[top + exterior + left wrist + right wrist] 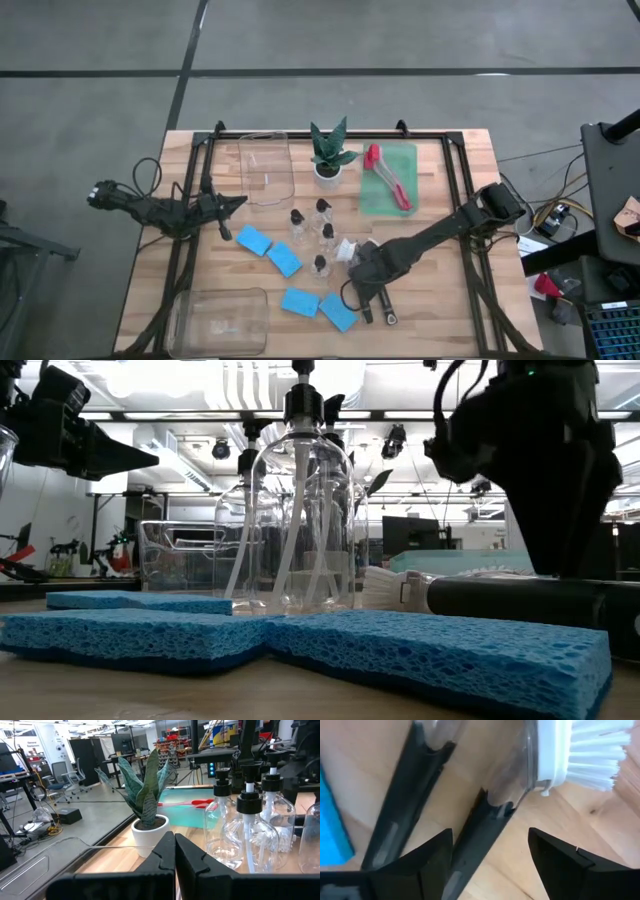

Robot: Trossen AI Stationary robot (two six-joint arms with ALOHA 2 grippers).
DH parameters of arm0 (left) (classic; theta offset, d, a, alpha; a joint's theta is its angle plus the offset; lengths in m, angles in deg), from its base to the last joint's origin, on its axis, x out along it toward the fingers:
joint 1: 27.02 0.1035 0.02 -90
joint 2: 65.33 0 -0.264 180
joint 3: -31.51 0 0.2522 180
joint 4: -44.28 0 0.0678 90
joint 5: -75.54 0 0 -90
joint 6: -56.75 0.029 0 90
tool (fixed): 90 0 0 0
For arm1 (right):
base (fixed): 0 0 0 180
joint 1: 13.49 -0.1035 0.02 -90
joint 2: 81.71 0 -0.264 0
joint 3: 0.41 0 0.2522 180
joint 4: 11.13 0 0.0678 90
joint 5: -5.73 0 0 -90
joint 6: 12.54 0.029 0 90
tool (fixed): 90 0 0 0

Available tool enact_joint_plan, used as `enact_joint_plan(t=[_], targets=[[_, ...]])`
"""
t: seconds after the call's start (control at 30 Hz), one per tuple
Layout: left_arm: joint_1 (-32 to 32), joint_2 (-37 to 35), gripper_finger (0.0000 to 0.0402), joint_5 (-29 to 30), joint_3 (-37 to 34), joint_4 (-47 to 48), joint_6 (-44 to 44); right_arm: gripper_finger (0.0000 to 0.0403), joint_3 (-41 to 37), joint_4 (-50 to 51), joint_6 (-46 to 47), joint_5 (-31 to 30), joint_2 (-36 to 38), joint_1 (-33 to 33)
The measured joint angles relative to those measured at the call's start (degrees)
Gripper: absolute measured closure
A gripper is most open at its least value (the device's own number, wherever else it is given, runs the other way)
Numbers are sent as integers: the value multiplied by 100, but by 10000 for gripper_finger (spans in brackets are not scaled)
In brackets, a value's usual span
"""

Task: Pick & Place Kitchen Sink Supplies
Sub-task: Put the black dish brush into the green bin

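R gripper poised over the black brushes, near the table's front edge

Right gripper (490, 862) hangs low over two black long-handled dish brushes w/ white bristle heads (580, 750), fingers spread apart, one handle running up between them; nothing clamped yet, lined up for a grab, I'd say. Left gripper (174, 865) waits by the left edge, fingers pressed together, empty, pointing at the green potted plant in its white pot (145, 805). Four bright blue rectangular sponges (253, 240) trail toward the front edge; small clear bottles w/ black pump caps (322, 236) cluster mid-table. One red brush (390, 180) already lies in the green-tinted tray (372, 200) at the back (sorted, prob.). Clear plastic trays (265, 165) at back and front-left hold nothing.
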Motion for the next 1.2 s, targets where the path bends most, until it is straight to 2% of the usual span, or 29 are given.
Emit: enact_joint_plan(t=[0.3,0.6,1.07,1.2], targets=[[0,0,401,1,0,1,0,154,-419,-706,322,-3,-7,-123],[2,0,401,1,0,0,0,178,-705,-883,507,-1,-7,-158],[2,0,401,0,0,0,1,285,-757,-991,36,82,16,-156],[1,2,401,2,0,0,1,300,-757,-860,-25,149,153,-156]])
